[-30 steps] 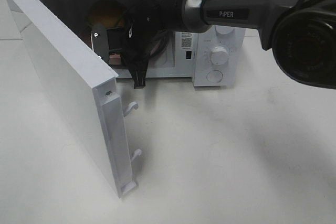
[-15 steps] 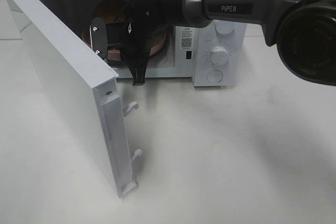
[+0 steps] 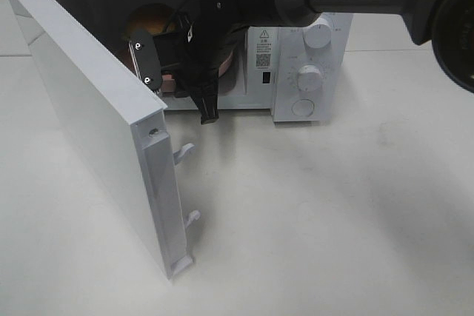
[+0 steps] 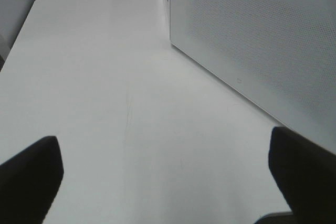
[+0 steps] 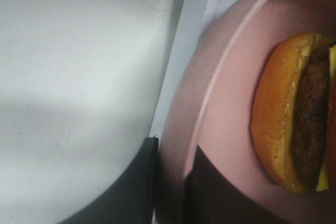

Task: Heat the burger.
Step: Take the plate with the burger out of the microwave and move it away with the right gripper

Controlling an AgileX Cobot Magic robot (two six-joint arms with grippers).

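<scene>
White table all around; from up high, my right gripper has shifted a little to the right at the microwave mouth, so the plate is going in.

Left wrist: left gripper wide open, empty.

Right wrist: fingers pinch the plate rim, burger on it.

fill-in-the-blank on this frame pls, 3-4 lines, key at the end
1. The burger sits on a plate coloured ____.
2. The right pincer is closed on the plate's ____.
3. The microwave door is ____.
4. The left pincer, jaws wide apart, holds ____.

Missing words: pink; rim; open; nothing
</scene>
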